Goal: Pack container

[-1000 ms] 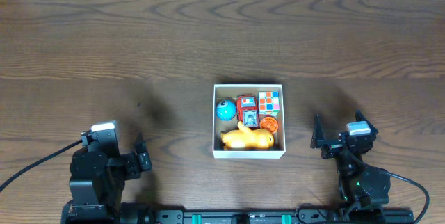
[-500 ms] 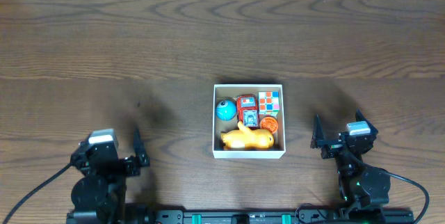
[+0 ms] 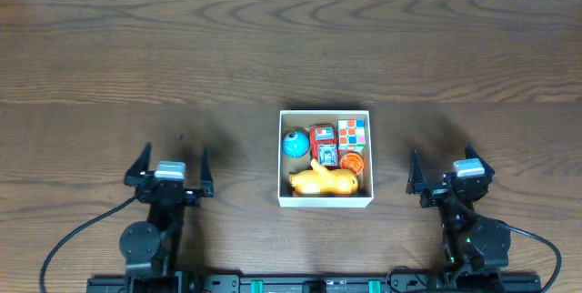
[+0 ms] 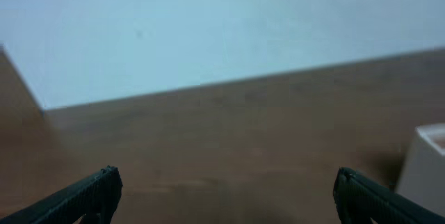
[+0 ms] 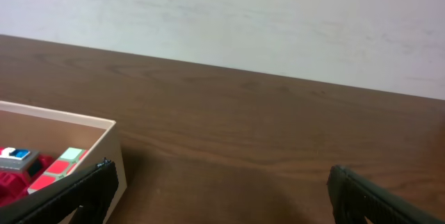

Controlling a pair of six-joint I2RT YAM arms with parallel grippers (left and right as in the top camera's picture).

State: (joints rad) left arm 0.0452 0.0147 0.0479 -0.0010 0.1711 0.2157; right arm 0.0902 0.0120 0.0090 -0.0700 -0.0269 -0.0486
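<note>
You have bare dark wooden surface [image 3: 273, 47] on every side of the shallow square white-walled cardboard box [image 3: 325, 201]. It is the only obstacle, standing between the left pincer [image 3: 175, 150] and right pincer [image 3: 441, 151], well apart from both. Small colourful toys [image 3: 323, 181] crowd its floor.

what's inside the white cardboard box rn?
The shallow white cardboard box holds a blue ball, red toy car, multicoloured puzzle cube, orange round piece and yellow toy animal. Anything beneath them is covered.

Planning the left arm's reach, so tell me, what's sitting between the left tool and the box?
Nothing. In the overhead view, only bare wooden table lies between the open left tool and the container.
</note>
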